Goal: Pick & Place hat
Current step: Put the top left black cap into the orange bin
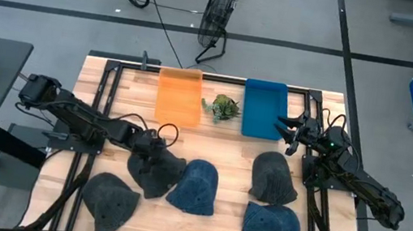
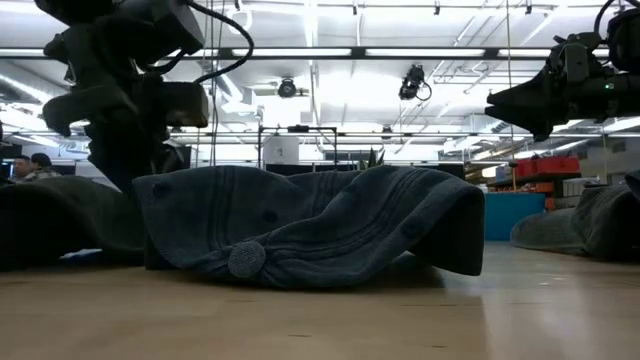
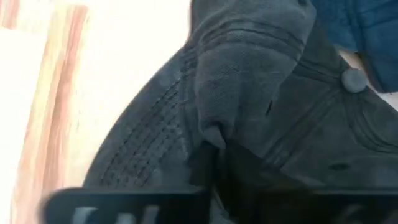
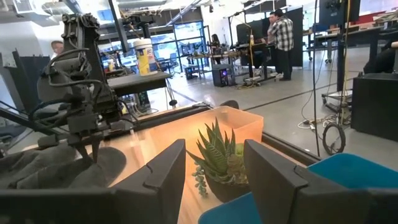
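Grey hat (image 1: 154, 172) pinched in left gripper (image 1: 146, 144); right gripper (image 1: 286, 132) hovers, jaws wide, near blue bin (image 1: 263, 108).

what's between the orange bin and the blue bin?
A small green plant sits between the orange bin and blue bin, seen in the high view.

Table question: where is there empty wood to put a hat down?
Bare table lies left of the orange bin, and in front of the plant and blue bin. The near half is crowded with five hats.
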Robot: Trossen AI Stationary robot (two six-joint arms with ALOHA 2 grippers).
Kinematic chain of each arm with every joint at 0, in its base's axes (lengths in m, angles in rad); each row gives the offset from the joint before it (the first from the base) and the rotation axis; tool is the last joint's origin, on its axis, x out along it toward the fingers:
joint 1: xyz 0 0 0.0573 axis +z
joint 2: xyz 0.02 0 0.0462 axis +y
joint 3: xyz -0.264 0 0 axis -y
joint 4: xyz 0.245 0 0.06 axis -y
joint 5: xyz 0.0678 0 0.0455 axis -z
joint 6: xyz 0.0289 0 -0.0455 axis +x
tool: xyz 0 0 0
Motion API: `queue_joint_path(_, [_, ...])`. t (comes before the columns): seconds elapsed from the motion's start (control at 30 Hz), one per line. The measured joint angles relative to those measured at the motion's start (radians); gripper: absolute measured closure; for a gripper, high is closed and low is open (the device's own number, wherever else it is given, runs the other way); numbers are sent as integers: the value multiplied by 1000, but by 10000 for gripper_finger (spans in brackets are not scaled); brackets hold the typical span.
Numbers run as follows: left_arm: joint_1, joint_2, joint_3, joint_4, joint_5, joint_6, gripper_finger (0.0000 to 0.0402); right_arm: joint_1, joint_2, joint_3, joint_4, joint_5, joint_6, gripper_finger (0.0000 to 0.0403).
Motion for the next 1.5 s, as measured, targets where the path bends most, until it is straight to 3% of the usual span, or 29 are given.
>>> queue_joint_path(0.2, [-5, -70, 94, -35, -21, 181, 395, 0, 0, 0, 0, 0, 0, 234])
queue_joint_path(0.4, [37, -110, 355, -297, -213, 664, 396, 0, 0, 0, -2, 27, 0, 234])
queue_joint_path(0.53, [163, -107, 473, -339, -253, 938, 396, 0, 0, 0, -4, 44, 0, 234])
queue_joint_path(0.7, [413, -107, 506, -318, -192, 1165, 396, 0, 0, 0, -5, 45, 0, 234])
queue_joint_path(0.9, [699, -24, 506, -290, -7, 1284, 396, 0, 0, 0, -5, 45, 0, 234])
queue_joint_path(1.1, [846, 154, 506, -100, 118, 1400, 396, 0, 0, 0, -7, 53, 0, 234])
queue_joint_path(1.3, [873, 304, 506, -35, 61, 1366, 389, 0, 1, 0, -7, 53, 0, 234])
queue_joint_path(1.5, [866, 356, 506, -7, 25, 1273, 353, 0, 1, 0, -7, 53, 0, 234])
